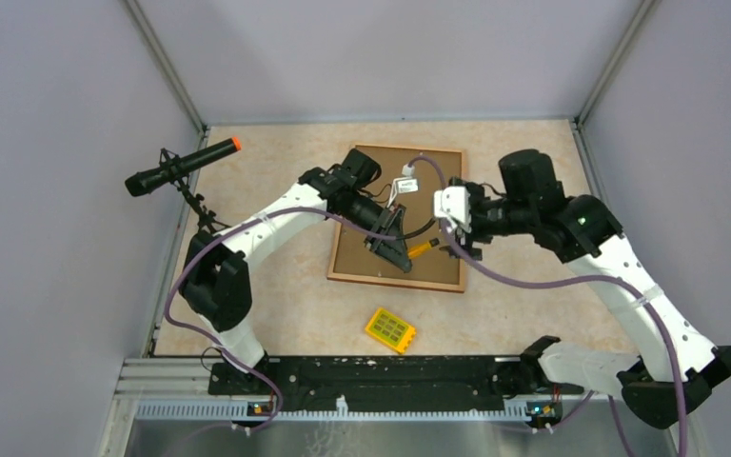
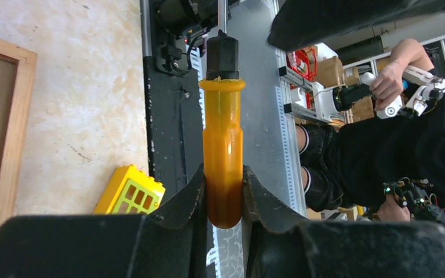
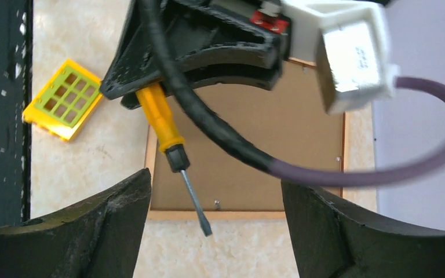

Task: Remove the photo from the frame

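There is one frame (image 1: pixel 443 268), lying back up. One screwdriver (image 1: pixel 421 249) is above it, one yellow block (image 1: pixel 389 329) lies beyond its near edge, and one small telescope stands to its left.

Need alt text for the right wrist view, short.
The left gripper holds an orange-handled screwdriver over the face-down frame, whose brown backing shows; the blade tip reaches past the frame's edge. The right gripper, open, fills the bottom corners, and a yellow block sits on the table beside the frame.
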Available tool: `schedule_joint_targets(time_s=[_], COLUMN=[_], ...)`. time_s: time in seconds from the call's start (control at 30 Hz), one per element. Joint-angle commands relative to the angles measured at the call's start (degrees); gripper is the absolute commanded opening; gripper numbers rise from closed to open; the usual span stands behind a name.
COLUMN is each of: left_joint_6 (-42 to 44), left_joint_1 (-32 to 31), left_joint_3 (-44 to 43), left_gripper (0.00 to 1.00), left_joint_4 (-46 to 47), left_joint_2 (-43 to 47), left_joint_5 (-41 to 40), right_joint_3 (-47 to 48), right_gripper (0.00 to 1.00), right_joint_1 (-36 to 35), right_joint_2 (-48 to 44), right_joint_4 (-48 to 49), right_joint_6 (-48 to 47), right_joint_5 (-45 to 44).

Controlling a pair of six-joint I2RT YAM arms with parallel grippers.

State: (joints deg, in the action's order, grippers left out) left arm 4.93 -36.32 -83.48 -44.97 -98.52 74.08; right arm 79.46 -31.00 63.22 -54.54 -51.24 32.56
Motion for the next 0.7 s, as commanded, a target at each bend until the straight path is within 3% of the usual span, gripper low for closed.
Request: schedule_joint_targets(time_s=[0.0, 0.17, 0.33, 0.4, 0.5, 0.57, 0.67], left_joint_6=[4.3, 4.4, 4.6, 4.5, 4.4, 4.3, 0.6], left_joint_1=[-0.4, -0.7, -0.9, -0.8, -0.7, 0.0, 2.9], left_joint_3=[-0.2, 0.6, 1.9, 2.2, 1.9, 0.9, 1.6], left_gripper=[0.0, 0.0, 0.0, 0.0, 0.03, 0.22, 0.64], left_joint_4=[-3.2, -3.2, -2.1, -1.8, -1.2, -0.3, 5.4], left_joint_2=[0.8, 1.8, 3.1, 3.3, 3.9, 4.7, 7.5], left_joint_5=[3.0, 3.5, 3.8, 4.0, 2.7, 1.5, -0.4], right_joint_3=[-2.1, -5.5, -6.1, -6.1, -6.3, -7.1, -8.8], right_gripper=[0.77, 0.64, 0.45, 0.31, 0.0, 0.0, 0.0], right_joint_1=[-7.5, -10.7, -11.6, -11.9, -12.1, -12.1, -12.1], right_joint_2=[-1.9, -2.8, -2.5, -2.4, -2.4, -3.1, -4.2], right_joint_4=[-2.8, -3.1, -2.6, -2.3, -0.9, 0.7, 3.9], right_joint_6=[-8.1, -9.3, -9.6, -9.6, -8.4, -6.8, -2.2], right_joint_5=[-11.1, -14.9, -15.8, -15.9, -16.3, -16.3, -16.1])
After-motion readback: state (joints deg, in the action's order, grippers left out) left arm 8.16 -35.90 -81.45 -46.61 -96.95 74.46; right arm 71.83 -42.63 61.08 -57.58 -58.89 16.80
